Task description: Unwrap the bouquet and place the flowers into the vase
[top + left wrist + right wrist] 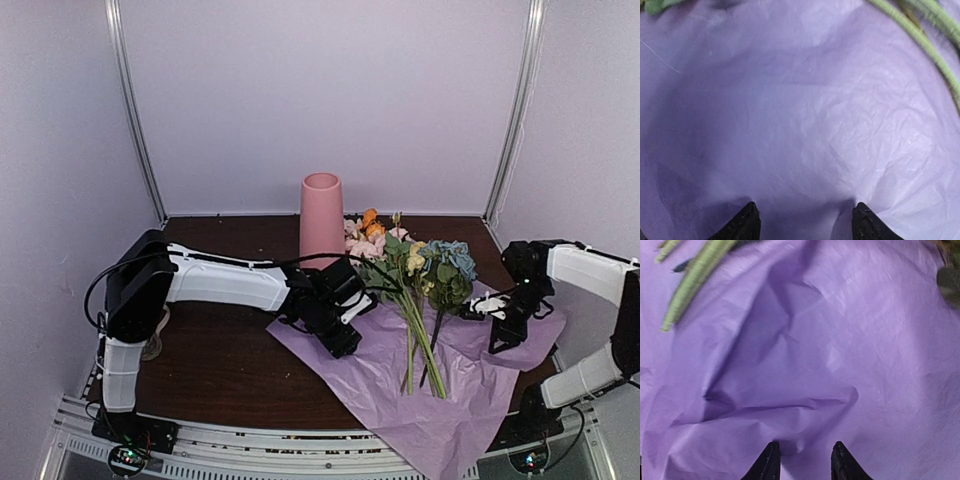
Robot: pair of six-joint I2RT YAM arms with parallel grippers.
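Note:
The bouquet lies unwrapped: its lilac tissue paper (455, 395) is spread flat on the table, with the flowers (415, 270) on it, blooms toward the back and green stems (425, 350) toward the front. The pink vase (321, 215) stands upright just left of the blooms. My left gripper (343, 340) hovers low over the paper's left part, open, with only paper (800, 125) between its fingers and stems (927, 42) off to one side. My right gripper (498, 335) is over the paper's right part, jaws partly open over a raised crease (790, 407).
The dark wooden table (220, 365) is boxed in by pale walls at the back and sides. The paper's front corner hangs over the table's near edge (430, 440). A stem end (690, 285) shows at the upper left of the right wrist view.

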